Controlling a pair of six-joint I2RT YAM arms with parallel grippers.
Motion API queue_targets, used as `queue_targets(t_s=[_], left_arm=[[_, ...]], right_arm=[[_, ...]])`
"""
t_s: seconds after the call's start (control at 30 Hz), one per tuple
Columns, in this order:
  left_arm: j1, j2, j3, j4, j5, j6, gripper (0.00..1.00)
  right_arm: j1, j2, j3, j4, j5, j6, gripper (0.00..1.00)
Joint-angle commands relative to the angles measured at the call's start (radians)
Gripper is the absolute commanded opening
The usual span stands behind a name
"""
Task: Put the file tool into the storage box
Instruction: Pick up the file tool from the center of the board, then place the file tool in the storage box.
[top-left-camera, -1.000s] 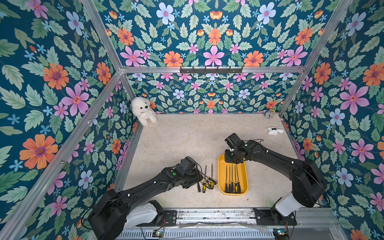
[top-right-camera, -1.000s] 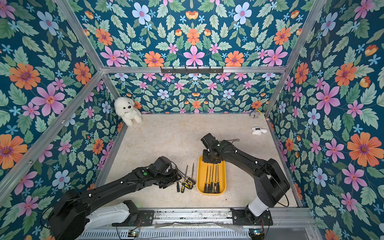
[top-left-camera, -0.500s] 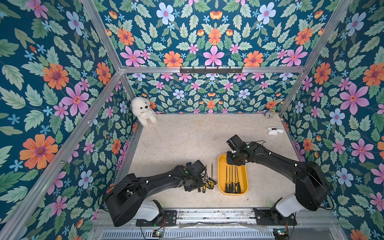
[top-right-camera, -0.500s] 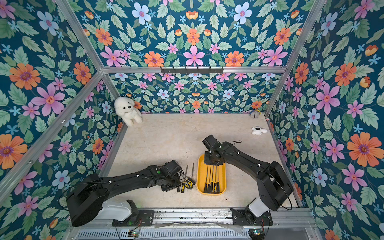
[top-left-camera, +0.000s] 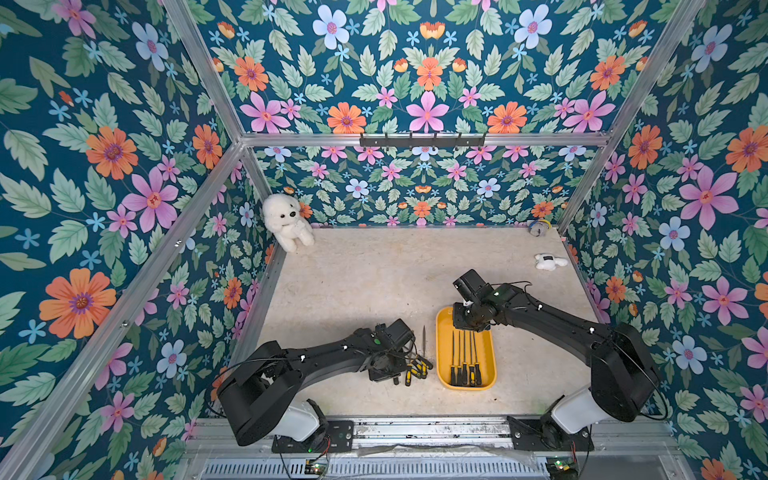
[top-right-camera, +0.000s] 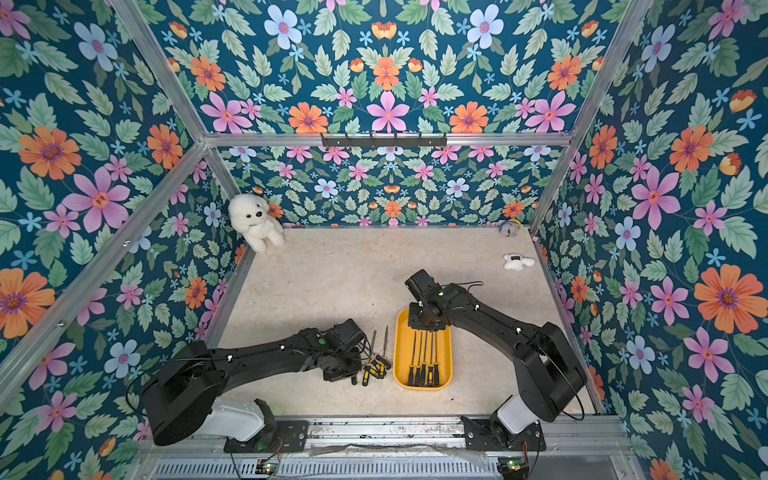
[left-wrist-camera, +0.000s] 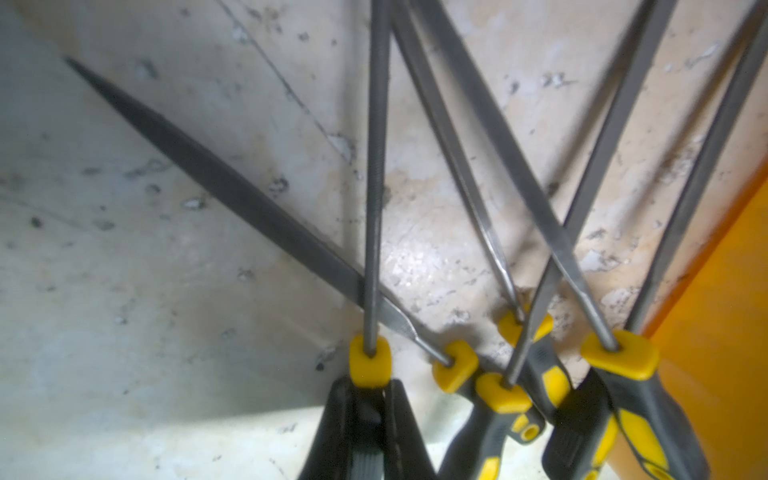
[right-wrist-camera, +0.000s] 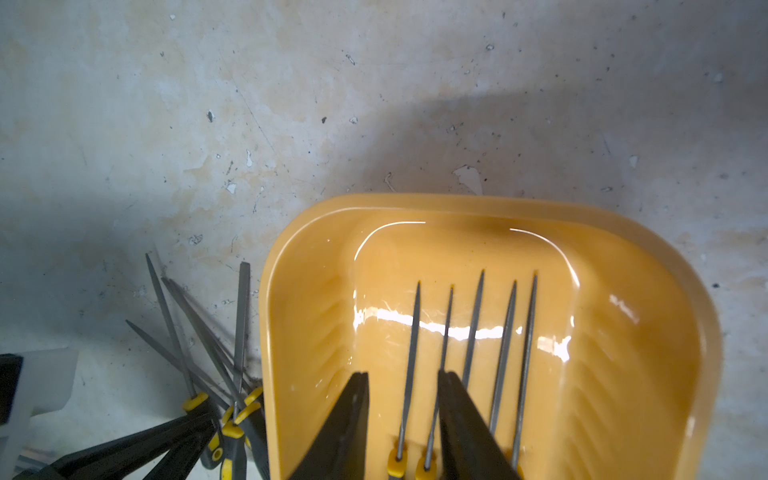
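Since a second ago the left gripper (left-wrist-camera: 368, 399) has dropped onto the loose files (top-left-camera: 415, 368) and closed from half-open onto one file (left-wrist-camera: 376, 187) by its handle. The pile lies just left of the box (top-left-camera: 467, 385), which holds five more. The right gripper (right-wrist-camera: 403, 386) hovers over the box's far end, jaws apart, empty, hardly moved. Scuffed beige table (top-left-camera: 365, 282); floral walls (top-left-camera: 124, 166); white plush (top-left-camera: 286, 222) far left.

The beige table (top-left-camera: 374, 282) bears the box (top-left-camera: 487, 355), loose files (top-left-camera: 417, 368) just beside it — and, far back, a plush (top-left-camera: 286, 224) and a toy (top-left-camera: 549, 262).
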Motion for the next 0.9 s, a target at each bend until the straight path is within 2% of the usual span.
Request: queue_targets(t_s=[0.0, 0.17, 0.33, 0.43, 0.6, 0.77, 0.87], left_arm=[[0.007, -0.027, -0.011, -0.076, -0.019, 0.025, 0.02], [0.019, -0.128, 0.013, -0.168, -0.028, 0.071, 0.01], [0.066, -0.264, 0.066, -0.226, 0.017, 0.169, 0.00], [0.079, -0.334, 0.065, -0.088, 0.155, 0.228, 0.00], [0.082, -0.330, 0.054, 0.150, 0.338, 0.218, 0.00], [0.082, -0.330, 0.008, 0.396, 0.446, 0.165, 0.00], [0.082, -0.308, 0.005, 0.438, 0.486, 0.159, 0.00]], right_arm=[[0.001, 0.007, 0.012, 0.007, -0.001, -0.010, 0.33], [0.001, 0.002, 0.030, 0.013, -0.021, -0.004, 0.34], [-0.026, -0.037, 0.052, 0.080, -0.134, 0.026, 0.38], [-0.059, -0.108, 0.023, 0.222, -0.257, 0.074, 0.41], [-0.086, -0.175, -0.087, 0.519, -0.499, 0.170, 0.46], [-0.085, -0.205, -0.188, 0.687, -0.585, 0.230, 0.48], [-0.086, -0.211, -0.221, 0.730, -0.609, 0.251, 0.48]])
